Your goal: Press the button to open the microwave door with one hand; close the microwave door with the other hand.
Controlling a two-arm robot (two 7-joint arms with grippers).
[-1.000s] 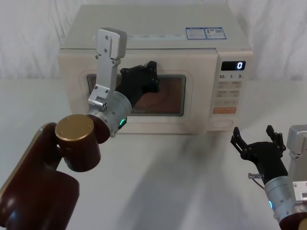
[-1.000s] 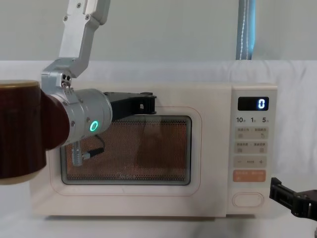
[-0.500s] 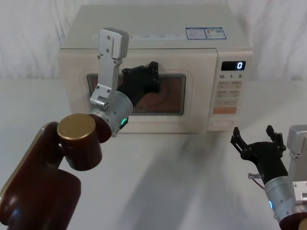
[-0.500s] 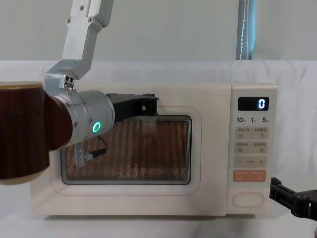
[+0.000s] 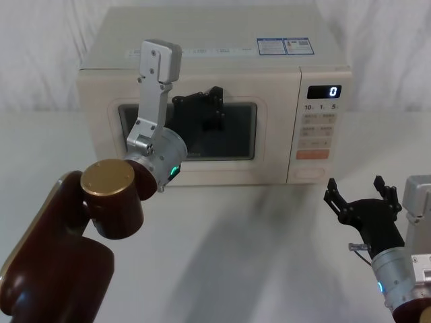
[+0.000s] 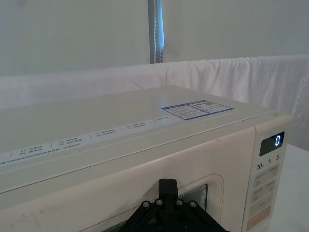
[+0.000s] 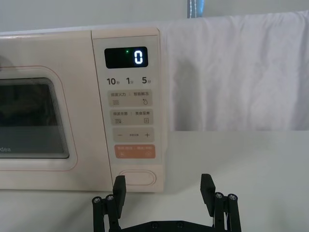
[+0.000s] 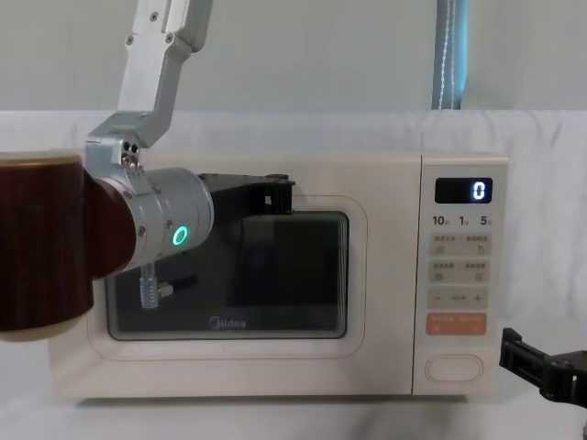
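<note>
Head view: microwave door (image 5: 192, 134) now shut, window dark.

Staged test bench, white cloth backdrop (image 7: 241, 72), white table (image 5: 236, 242)

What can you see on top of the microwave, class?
On the microwave top lie printed stickers: a blue-and-white label near the right front and a long strip of small print along the front edge. The left arm covers part of that strip.

Right pincer (image 7: 164, 193) spread open, low before the microwave (image 7: 79, 104), off to the right of its oval button (image 7: 137, 177).
</note>
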